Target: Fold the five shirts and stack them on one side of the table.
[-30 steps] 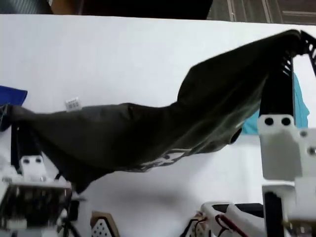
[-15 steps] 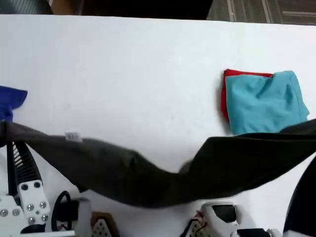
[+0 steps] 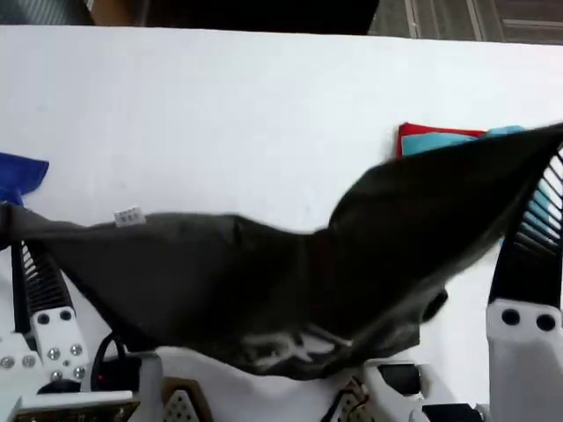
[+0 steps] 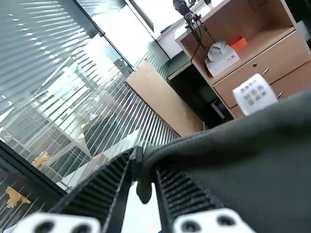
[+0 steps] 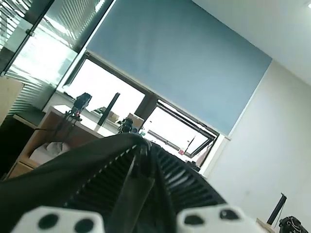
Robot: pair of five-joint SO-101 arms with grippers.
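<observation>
A dark olive shirt (image 3: 264,281) hangs stretched in the air between both arms, above the near part of the white table (image 3: 220,105). A white tag (image 3: 128,215) sits on its upper hem. My left gripper (image 3: 9,230) is shut on the shirt's left end; in the left wrist view its gripper (image 4: 144,167) pinches the hem. My right gripper (image 3: 554,136) holds the right end higher, and in the right wrist view it (image 5: 141,151) is shut on dark cloth. The sagging shirt partly hides a folded teal shirt (image 3: 431,141) lying on a red one (image 3: 413,130).
A blue shirt (image 3: 19,174) lies at the table's left edge. The arm bases (image 3: 387,391) stand along the near edge under the hanging cloth. The far half of the table is bare white surface.
The shirt dropped low toward the near edge, uncovering the teal stack, then its right end rose again and now covers most of that stack. Both grippers kept their hold.
</observation>
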